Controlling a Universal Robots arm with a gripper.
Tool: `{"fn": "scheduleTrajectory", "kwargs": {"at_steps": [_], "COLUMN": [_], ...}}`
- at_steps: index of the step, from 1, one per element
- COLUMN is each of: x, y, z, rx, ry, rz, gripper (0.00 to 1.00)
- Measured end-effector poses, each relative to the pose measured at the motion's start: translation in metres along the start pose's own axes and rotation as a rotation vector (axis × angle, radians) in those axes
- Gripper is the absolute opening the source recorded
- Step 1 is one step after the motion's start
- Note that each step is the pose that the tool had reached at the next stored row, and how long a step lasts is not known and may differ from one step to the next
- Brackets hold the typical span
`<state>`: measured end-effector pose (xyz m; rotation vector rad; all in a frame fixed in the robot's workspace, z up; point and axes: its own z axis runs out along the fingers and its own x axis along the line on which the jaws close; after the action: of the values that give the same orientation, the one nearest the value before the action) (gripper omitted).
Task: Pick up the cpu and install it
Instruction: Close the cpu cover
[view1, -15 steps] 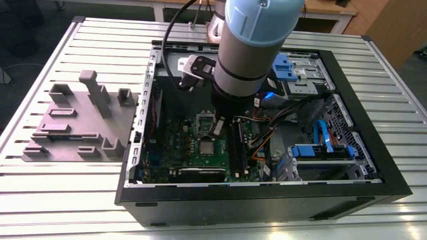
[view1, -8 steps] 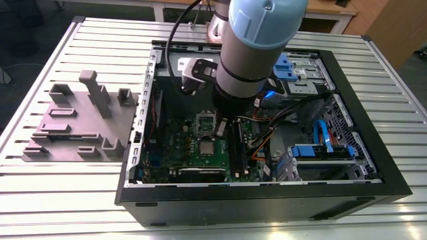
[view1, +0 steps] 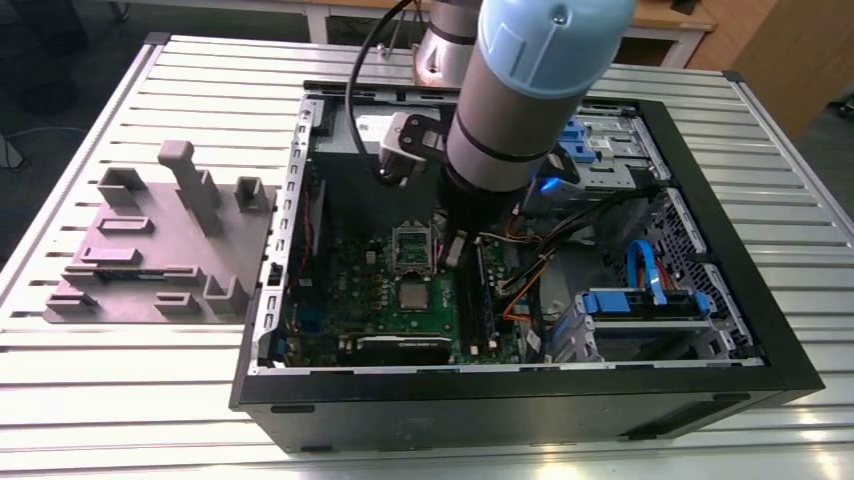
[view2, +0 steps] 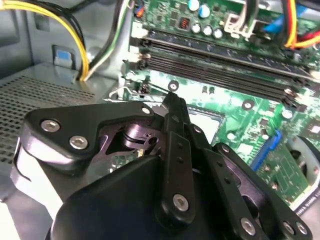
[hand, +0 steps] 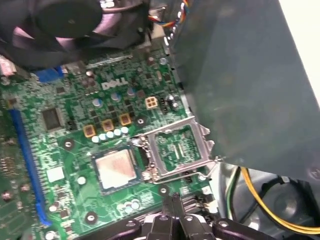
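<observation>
Claw (hand: 175, 199) fingers together, empty, tip just beside the flipped-open socket frame (hand: 180, 147). Cpu (hand: 116, 170) lies flat in its socket, on the frame's other side, apart from claw.

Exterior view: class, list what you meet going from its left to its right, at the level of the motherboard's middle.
grey fixture block → cpu → black memory slots → blue drive bracket

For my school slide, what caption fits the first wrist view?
Shiny square silver cpu seated on green motherboard, metal frame open beside it.
</observation>
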<state>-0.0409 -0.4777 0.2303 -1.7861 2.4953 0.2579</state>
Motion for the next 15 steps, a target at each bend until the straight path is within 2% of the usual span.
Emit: {"fn": "scheduleTrajectory", "kwargs": {"at_steps": [2,4,5,7,8,9,10,11,15], "x": [-0.0025,-0.0039,-0.0043,-0.0049,-0.0052,-0.0056,-0.0063,-0.0071,-0.0128], "y": [-0.001,-0.0009,-0.0009,-0.0007,-0.0006,-0.0004,-0.0004,-0.0005,-0.0003], "z": [0.0017,0.0032,0.0036,0.0042,0.0048,0.0057,0.0069,0.0084,0.0138], "rx": [-0.0024,-0.0067,-0.0107,-0.0208,-0.0246,-0.0273,-0.0287,-0.0292,-0.0291], "ry": [-0.0069,-0.0194,-0.031,-0.0601,-0.0712,-0.079,-0.0833,-0.0851,-0.0862], "rz": [0.0,-0.001,-0.001,-0.003,-0.003,-0.003,-0.004,-0.003,-0.001], "gripper": [0.1,0.1,0.1,0.1,0.1,0.1,0.1,0.1,0.1]}}
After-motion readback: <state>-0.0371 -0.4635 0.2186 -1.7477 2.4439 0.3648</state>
